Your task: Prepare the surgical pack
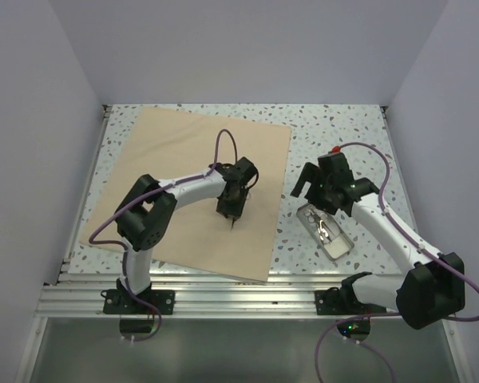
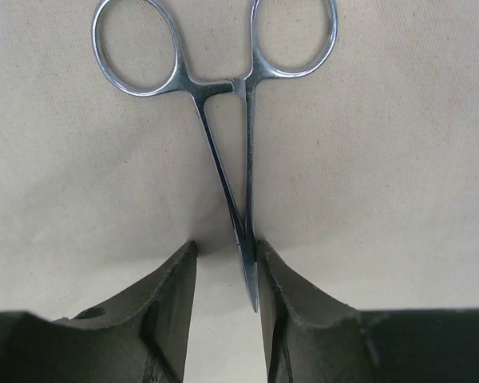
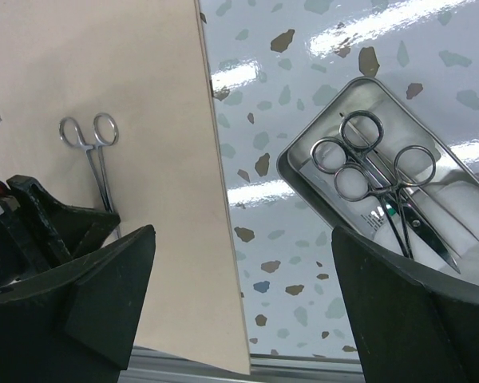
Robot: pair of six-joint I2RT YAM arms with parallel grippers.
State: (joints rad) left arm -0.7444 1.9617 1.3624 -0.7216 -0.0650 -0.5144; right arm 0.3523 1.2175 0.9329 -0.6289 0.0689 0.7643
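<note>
Right gripper [image 3: 243, 239]: two dark fingers in the foreground, spread wide, nothing between them.
Tan sheet [image 3: 104, 72]: lies flat on the speckled tabletop [image 3: 263, 88], filling the left of the view.
Clamp [image 3: 98, 155]: on the sheet, ring handles uppermost, tips meeting the left gripper [image 3: 104, 219].
Metal tray [image 3: 286, 169]: on the tabletop, right of the sheet and apart from it. It holds ring-handled instruments [image 3: 375, 159] and white pads [image 3: 463, 215].
</note>
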